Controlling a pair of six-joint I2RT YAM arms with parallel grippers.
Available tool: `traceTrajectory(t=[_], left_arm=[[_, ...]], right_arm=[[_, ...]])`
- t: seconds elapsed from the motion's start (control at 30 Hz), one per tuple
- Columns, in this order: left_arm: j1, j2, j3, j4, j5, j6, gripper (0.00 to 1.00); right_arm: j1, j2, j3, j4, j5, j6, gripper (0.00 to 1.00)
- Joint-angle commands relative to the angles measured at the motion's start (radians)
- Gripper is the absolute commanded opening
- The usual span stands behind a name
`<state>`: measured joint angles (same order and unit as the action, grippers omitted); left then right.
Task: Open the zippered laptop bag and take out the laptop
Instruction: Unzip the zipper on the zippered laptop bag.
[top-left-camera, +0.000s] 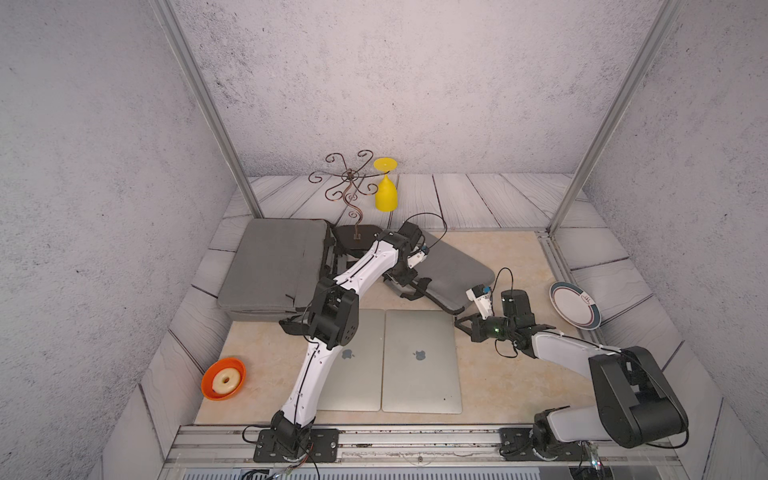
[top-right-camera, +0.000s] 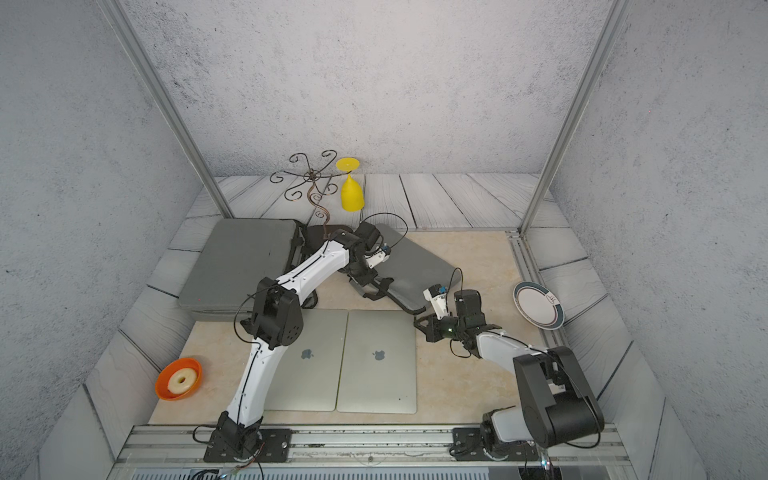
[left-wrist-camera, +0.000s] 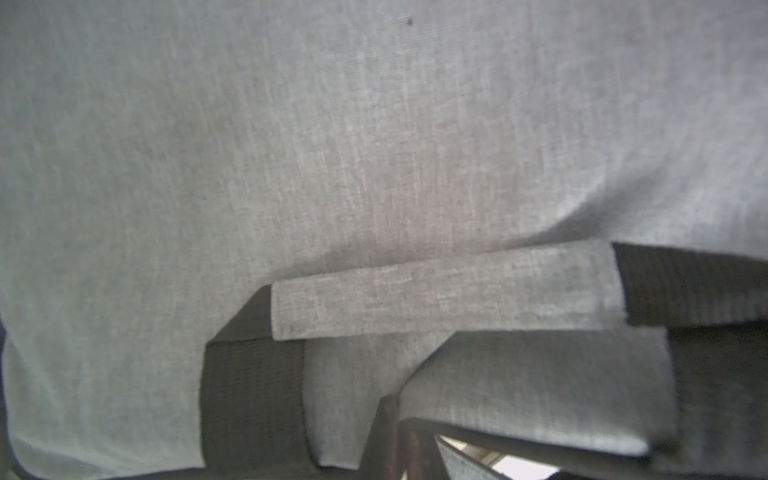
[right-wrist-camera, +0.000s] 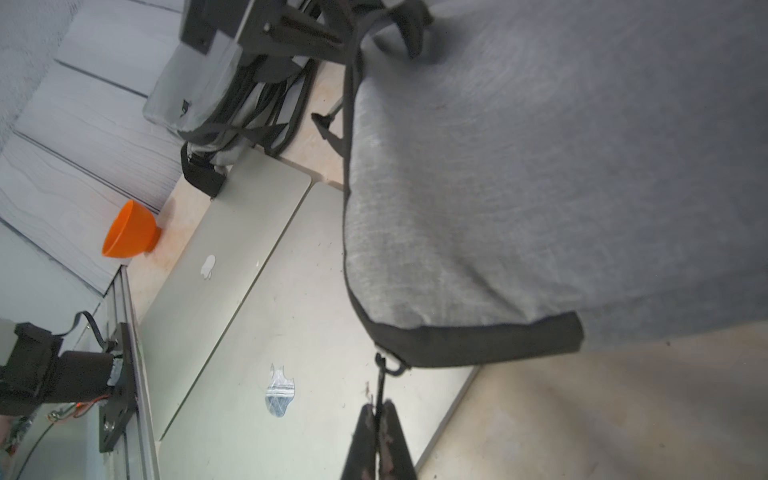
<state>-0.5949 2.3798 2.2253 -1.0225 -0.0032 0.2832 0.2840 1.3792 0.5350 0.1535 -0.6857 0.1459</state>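
A grey zippered laptop bag lies slanted behind two closed silver laptops. What is inside the bag is hidden. My left gripper is shut on the bag at its handle side, where a grey handle strip shows against the fabric. My right gripper is at the bag's near corner, shut on the black zipper pull. The pull runs taut from the dark zipper band.
More grey bags are stacked at the left. Behind the bags are a curly metal stand and an upturned yellow goblet. An orange bowl holding a donut sits at the front left, and a plate at the right.
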Motion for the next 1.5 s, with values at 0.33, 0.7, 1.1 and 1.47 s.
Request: traceTrajectory(t=[0.33, 0.7, 1.1, 1.47], left_arm=[[-0.044, 0.001, 0.042, 0.008, 0.047, -0.121, 0.00], [-0.071, -0.107, -0.107, 0.029, 0.157, -0.128, 0.00], [-0.082, -0.176, -0.256, 0.128, 0.283, -0.194, 0.00], [-0.073, -0.177, -0.299, 0.124, 0.204, -0.194, 0.01]], right_arm=[[0.139, -0.001, 0.104, -0.059, 0.224, 0.055, 0.01], [0.153, 0.102, 0.201, -0.154, 0.366, 0.075, 0.02], [0.123, 0.204, 0.292, -0.221, 0.382, -0.045, 0.02], [0.055, 0.069, 0.226, -0.308, 0.364, 0.053, 0.44]])
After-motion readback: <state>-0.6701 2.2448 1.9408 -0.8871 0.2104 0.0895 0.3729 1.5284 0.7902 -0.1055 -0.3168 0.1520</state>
